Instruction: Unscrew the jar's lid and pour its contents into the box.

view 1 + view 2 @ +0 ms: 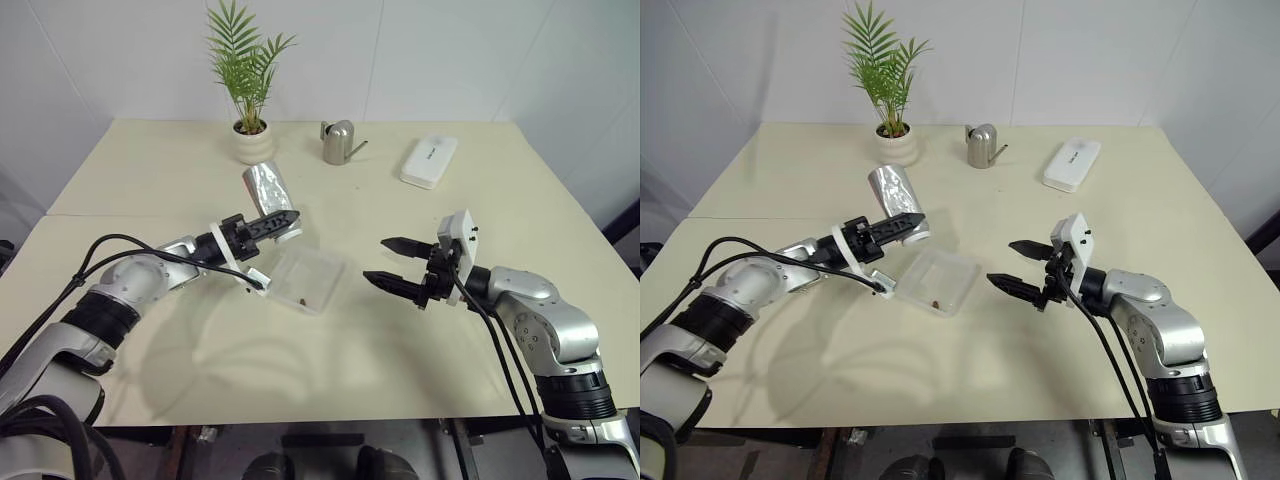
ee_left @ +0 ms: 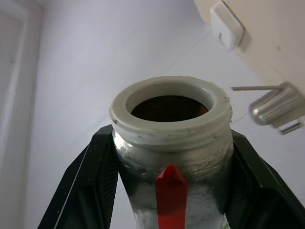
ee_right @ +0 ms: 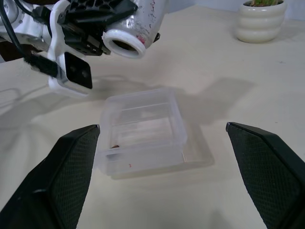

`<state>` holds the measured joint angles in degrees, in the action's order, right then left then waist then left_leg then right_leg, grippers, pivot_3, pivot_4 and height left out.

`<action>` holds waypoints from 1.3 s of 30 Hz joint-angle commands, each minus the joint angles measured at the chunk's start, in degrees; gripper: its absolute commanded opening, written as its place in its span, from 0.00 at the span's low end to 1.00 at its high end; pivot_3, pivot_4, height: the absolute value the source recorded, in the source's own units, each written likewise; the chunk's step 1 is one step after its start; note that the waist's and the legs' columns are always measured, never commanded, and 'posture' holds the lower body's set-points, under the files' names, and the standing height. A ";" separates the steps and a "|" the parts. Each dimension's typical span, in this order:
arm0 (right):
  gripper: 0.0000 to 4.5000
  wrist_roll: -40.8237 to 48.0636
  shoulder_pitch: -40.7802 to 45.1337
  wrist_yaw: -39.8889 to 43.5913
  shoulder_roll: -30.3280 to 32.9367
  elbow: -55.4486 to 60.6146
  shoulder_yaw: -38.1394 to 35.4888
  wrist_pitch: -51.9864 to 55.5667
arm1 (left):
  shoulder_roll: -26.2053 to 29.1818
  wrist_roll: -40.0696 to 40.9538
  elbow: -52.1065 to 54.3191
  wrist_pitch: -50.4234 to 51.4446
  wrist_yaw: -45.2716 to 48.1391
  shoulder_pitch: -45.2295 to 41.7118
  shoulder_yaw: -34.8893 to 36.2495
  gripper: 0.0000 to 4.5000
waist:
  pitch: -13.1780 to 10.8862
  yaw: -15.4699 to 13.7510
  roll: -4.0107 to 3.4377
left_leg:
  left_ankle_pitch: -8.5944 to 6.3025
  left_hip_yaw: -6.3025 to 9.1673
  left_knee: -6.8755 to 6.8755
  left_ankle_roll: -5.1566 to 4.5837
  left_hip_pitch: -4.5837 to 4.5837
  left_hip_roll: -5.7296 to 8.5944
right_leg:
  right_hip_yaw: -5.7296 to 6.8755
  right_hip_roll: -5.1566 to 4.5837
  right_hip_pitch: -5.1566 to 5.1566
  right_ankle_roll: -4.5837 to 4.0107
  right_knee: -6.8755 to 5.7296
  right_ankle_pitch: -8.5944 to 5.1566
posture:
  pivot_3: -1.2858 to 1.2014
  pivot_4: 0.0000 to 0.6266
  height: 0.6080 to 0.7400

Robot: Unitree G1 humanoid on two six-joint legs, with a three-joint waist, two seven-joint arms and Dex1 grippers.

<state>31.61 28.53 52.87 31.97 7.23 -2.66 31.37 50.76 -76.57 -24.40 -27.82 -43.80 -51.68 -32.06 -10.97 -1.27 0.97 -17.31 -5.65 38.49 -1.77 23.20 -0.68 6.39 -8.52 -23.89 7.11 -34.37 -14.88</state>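
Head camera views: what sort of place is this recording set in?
Probably an indoor test room or lab, not a home kitchen: a bare cream-coloured table set against plain white walls, dressed with a few props, a small potted palm in a white ribbed pot and a shiny steel watering can.
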 commanded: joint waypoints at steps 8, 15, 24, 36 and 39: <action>0.99 -0.99 0.52 6.06 2.17 -0.93 0.31 -4.59 | -8.50 72.87 0.19 18.84 58.05 6.71 28.21 0.54 | 0.01 0.60 -0.01 | -0.05 0.24 0.65 -0.06 -0.08 -0.05 | -0.06 -0.03 0.11 0.00 -0.45 0.00 | 0.52 0.24 1.00; 0.99 -1.94 2.24 8.62 1.16 -2.69 0.29 -9.63 | -13.13 94.33 7.27 51.82 60.98 12.29 48.09 0.54 | 0.02 1.77 0.01 | -0.04 0.37 0.70 -0.05 -0.12 -0.02 | -0.08 -0.01 0.15 0.01 -0.53 0.01 | 0.52 0.24 1.00; 0.99 -3.16 2.83 8.71 0.86 -2.74 1.42 -11.58 | -16.63 97.68 5.01 43.54 57.27 20.05 61.18 0.54 | 0.16 1.43 0.26 | -0.11 0.36 0.65 0.04 -0.22 -0.03 | -0.09 -0.02 0.19 0.01 -0.47 0.02 | 0.52 0.24 1.00; 0.99 -3.27 2.69 7.27 0.17 -2.08 1.66 -11.16 | -17.62 95.06 0.65 35.78 58.10 25.66 60.08 0.54 | 0.21 1.41 0.33 | -0.18 0.33 0.61 0.10 -0.30 -0.07 | -0.11 -0.02 0.19 -0.02 -0.48 0.03 | 0.52 0.24 1.00; 1.00 -3.14 2.88 7.35 -0.02 -2.22 1.69 -11.04 | -17.68 95.66 1.08 36.08 58.83 26.14 60.23 0.75 | 0.21 1.48 0.33 | -0.19 0.30 0.61 0.10 -0.34 -0.09 | -0.14 -0.03 0.20 -0.05 -0.50 0.04 | 0.52 0.24 1.00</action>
<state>27.79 30.93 60.44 32.05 3.65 -0.32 20.82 32.66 18.59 -23.54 8.37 14.63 -26.13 27.53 -10.76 0.21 1.31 -17.50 -5.36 39.10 -1.68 22.85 -0.78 6.25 -8.55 -23.70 7.06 -34.87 -14.83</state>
